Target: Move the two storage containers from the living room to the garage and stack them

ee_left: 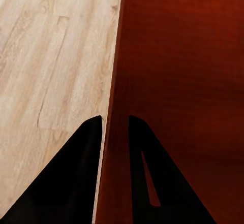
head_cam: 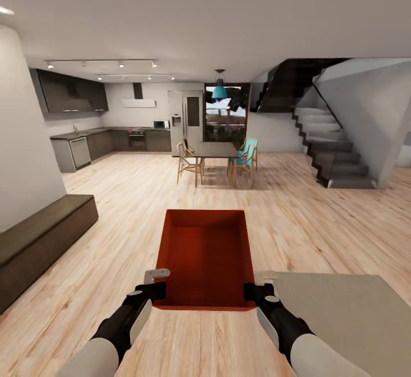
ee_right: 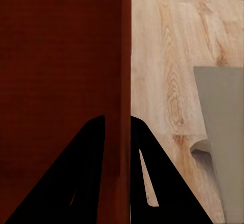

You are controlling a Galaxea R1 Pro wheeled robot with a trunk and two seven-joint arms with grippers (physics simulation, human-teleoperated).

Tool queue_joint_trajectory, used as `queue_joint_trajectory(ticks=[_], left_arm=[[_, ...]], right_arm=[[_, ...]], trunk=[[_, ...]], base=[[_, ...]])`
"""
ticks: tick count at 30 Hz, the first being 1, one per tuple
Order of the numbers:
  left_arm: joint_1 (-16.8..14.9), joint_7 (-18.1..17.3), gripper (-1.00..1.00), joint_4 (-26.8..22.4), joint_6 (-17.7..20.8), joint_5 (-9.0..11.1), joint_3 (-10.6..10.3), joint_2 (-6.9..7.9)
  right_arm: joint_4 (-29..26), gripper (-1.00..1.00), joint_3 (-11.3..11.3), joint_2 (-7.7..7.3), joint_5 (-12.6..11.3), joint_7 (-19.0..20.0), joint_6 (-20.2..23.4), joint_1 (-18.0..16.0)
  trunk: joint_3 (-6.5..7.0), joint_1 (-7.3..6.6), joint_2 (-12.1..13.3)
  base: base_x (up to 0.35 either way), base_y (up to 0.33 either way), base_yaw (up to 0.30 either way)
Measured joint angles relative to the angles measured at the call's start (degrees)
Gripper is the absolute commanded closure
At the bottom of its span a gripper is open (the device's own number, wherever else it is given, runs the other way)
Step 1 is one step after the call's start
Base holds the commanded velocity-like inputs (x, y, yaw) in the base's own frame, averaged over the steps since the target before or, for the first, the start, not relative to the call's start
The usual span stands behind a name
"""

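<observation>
Jaws of both grippers clamp storage container side walls; wood floor open ahead.

Grey tabletop cut off at frame edge.

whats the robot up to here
The robot is carrying an orange-red storage container with both arms, the left gripper clamped on one side wall and the right gripper on the other. It is held above a light wood floor, facing an open kitchen and dining table.
</observation>
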Motion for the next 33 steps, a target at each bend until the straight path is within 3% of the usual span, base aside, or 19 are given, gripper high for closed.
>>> queue_joint_trajectory(ticks=[33], left_arm=[[0.0, -0.1, 1.00, 0.0, -0.2, 0.0, 0.0, 0.05]], right_arm=[[-0.1, 1.00, 0.0, 0.01, 0.0, 0.0, -0.2, 0.0]], trunk=[[0.00, 0.00, 0.0]], base=[[0.322, 0.000, 0.009]])
